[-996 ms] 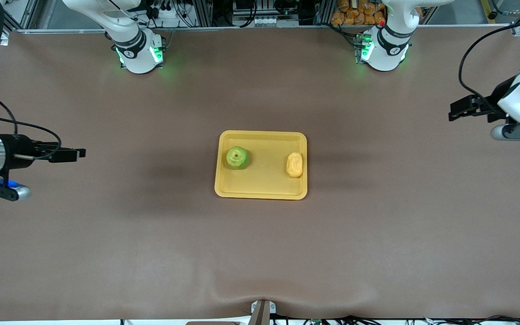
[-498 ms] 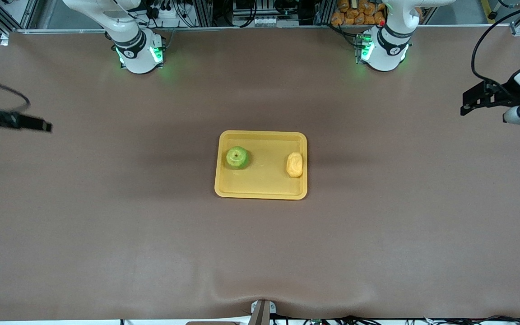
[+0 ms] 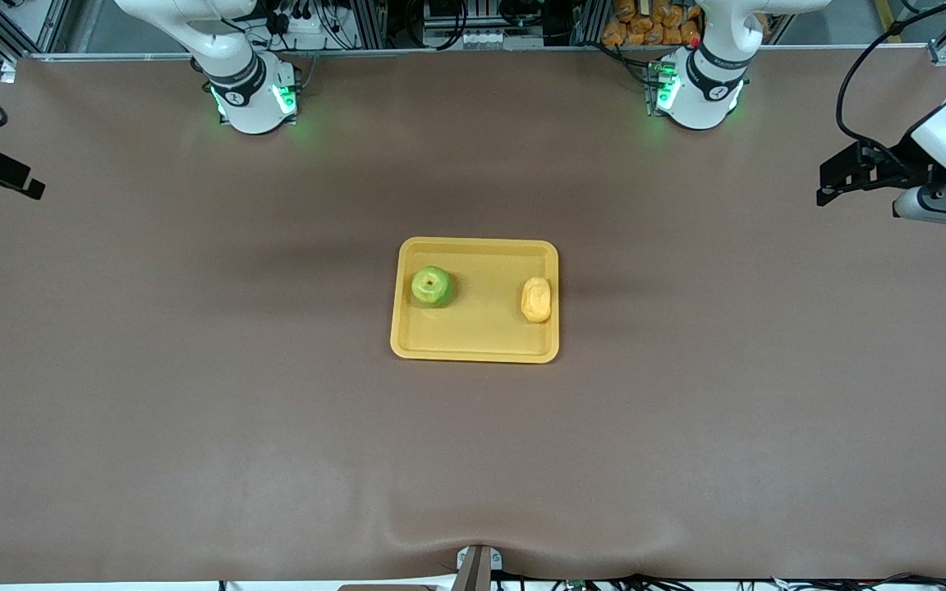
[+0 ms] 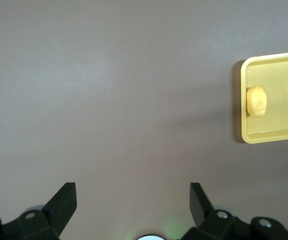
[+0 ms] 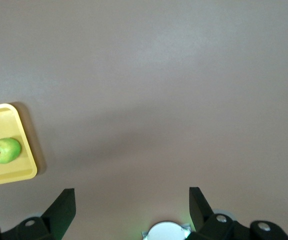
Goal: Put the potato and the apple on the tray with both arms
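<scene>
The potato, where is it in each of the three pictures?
Front view: the potato lies on the tray, at the end toward the left arm, apart from the apple.
Left wrist view: the potato sits just inside the tray's short rim.
Right wrist view: not in it; only the apple shows.
Shared landmark: the yellow tray.

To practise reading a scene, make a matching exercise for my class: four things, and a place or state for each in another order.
Things:
1. apple
2. potato
3. left claw
4. tray

Places or states:
A. open, over the table's left-arm end
B. on the tray, toward the right arm's end
C. mid-table, holding both foods
D. on the tray, toward the left arm's end

Pairs: 1-B, 2-D, 3-A, 4-C
</scene>
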Controlling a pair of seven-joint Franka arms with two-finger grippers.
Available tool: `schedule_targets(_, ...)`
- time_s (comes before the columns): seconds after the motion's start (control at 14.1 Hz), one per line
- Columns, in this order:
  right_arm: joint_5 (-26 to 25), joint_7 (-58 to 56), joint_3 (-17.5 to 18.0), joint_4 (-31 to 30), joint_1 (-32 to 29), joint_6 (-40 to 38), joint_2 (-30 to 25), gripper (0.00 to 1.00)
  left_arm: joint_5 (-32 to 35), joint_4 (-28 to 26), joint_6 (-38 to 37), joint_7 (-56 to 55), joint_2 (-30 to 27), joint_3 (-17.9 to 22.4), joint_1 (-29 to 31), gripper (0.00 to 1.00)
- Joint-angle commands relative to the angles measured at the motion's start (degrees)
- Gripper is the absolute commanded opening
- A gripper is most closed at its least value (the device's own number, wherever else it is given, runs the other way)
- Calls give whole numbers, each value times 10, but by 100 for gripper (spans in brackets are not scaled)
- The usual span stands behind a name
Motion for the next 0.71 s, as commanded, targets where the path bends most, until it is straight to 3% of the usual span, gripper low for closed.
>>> schedule_targets(0.0,-12,-9,13,-85,-15,39,-66,100,-9,1,-15,-6,-1,3,1,100)
schedule_targets(0.21,-23,-60,13,-25,-31,29,-33,100,-9,1,-35,-7,-6,2,1,100)
schedule_targets(0.64,-60,-61,14,5,-17,17,-11,100,0,-3,-58,-30,-7,-26,1,100)
